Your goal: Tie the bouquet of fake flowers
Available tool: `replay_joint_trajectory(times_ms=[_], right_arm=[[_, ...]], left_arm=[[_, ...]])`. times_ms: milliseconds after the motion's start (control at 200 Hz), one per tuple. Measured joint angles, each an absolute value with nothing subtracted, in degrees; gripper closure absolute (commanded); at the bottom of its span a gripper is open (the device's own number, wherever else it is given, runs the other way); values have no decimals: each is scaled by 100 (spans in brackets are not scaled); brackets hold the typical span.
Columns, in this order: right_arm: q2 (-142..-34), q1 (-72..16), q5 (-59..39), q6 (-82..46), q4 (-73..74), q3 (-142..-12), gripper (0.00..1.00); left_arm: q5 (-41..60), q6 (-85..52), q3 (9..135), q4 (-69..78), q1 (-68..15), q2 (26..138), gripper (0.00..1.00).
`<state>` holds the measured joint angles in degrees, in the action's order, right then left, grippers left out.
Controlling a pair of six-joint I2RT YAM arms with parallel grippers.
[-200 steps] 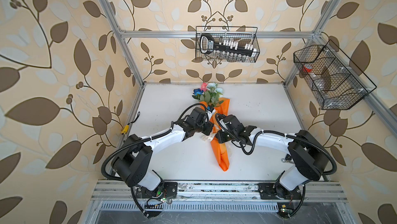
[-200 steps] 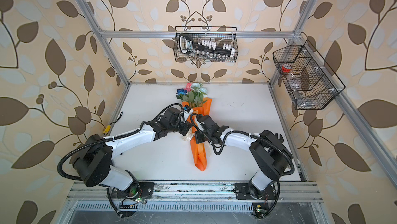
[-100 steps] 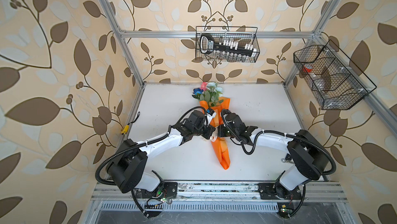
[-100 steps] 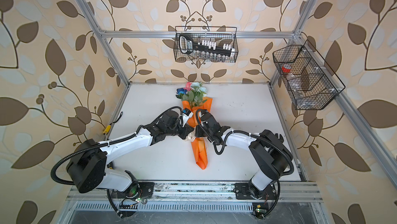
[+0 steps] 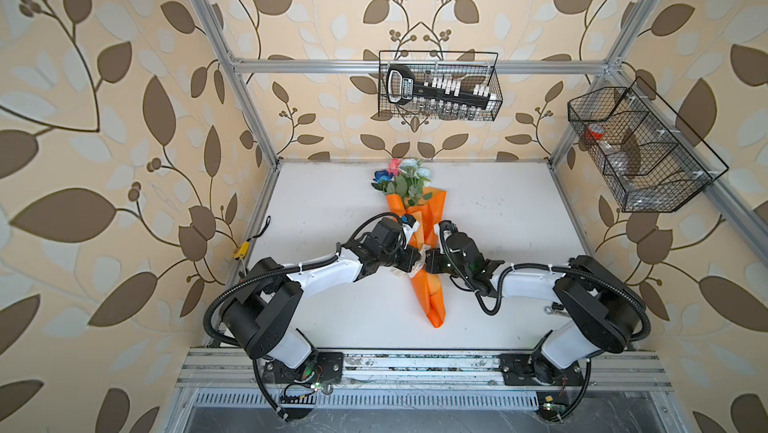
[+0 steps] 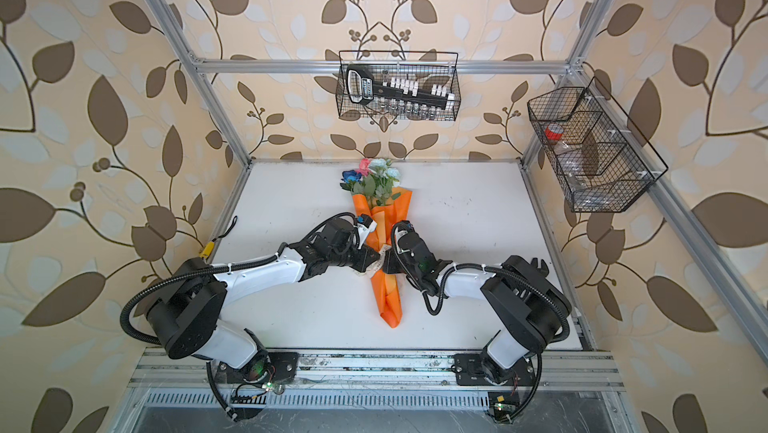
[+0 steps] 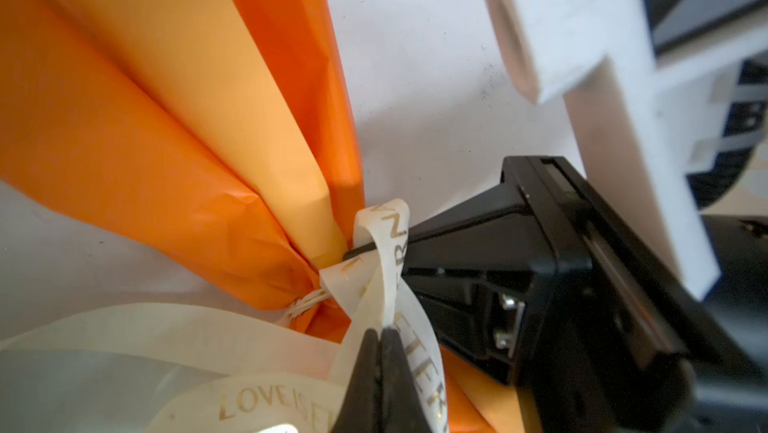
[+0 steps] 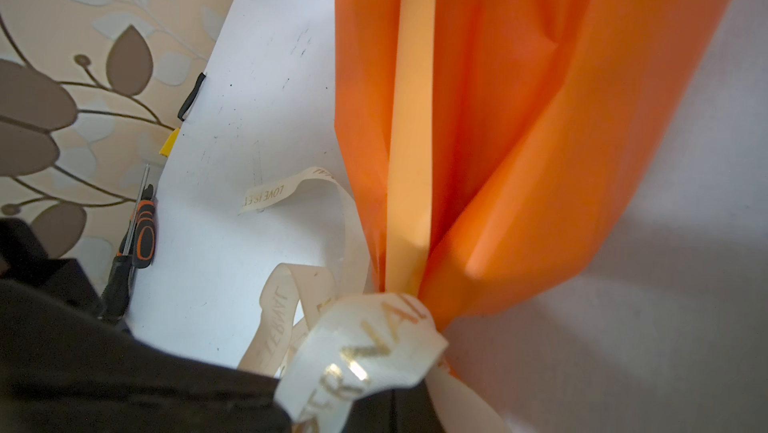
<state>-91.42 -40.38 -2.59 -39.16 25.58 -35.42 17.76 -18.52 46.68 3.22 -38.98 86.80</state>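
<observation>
On back rail, wire basket w/ tool rack; bouquet on table

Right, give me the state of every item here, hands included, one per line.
bouquet of fake flowers: lying flat on the table, blooms at the far end, orange wrap gathered at the waist.
ribbon: wound round that waist, no finished bow visible; one end loose on the table.
left hand: shut on the ribbon.
right hand: shut on the ribbon.
screwdriver: lying by the table's edge.
</observation>
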Motion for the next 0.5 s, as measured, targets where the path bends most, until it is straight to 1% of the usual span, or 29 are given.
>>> replay_joint_trajectory(times_ms=[175, 500], right_arm=[[-9236, -4038, -259, -3872, 2810, -3548, 100], [-9330, -4038, -202, -3852, 2751, -3710, 100]], left_arm=[[1758, -2097, 4681, 336, -3898, 8643, 100], [2084, -2097, 4812, 67, -3898, 8523, 100]])
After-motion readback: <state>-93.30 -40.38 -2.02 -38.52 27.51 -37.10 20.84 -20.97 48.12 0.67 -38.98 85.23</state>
